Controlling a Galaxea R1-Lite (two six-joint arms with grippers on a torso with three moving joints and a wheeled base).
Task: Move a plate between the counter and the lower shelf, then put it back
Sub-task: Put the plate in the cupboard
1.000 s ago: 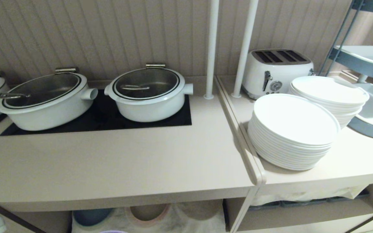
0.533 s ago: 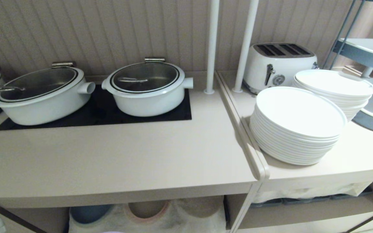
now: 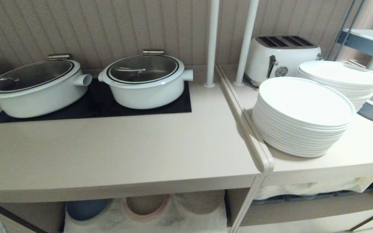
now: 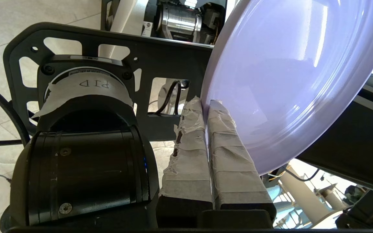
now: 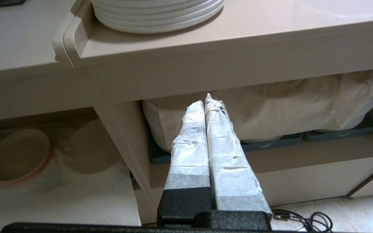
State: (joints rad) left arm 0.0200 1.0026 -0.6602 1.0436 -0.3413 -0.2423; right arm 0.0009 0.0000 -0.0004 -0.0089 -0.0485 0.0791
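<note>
Harsh, uneven light fills the kitchen. The stack of white plates [image 3: 303, 116] drops a dark shadow toward 7 o'clock. Bright white glare streaks the purple plate [image 4: 290, 81] at 1 o'clock.

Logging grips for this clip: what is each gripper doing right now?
Left gripper: shut on the rim of the lilac plate.
Right gripper: shut, holding nothing, hanging in front of the cabinet.

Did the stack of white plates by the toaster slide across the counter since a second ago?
No. The stack of white plates keeps its place beside the toaster; the whole head view shifted together, so the camera moved.
</note>
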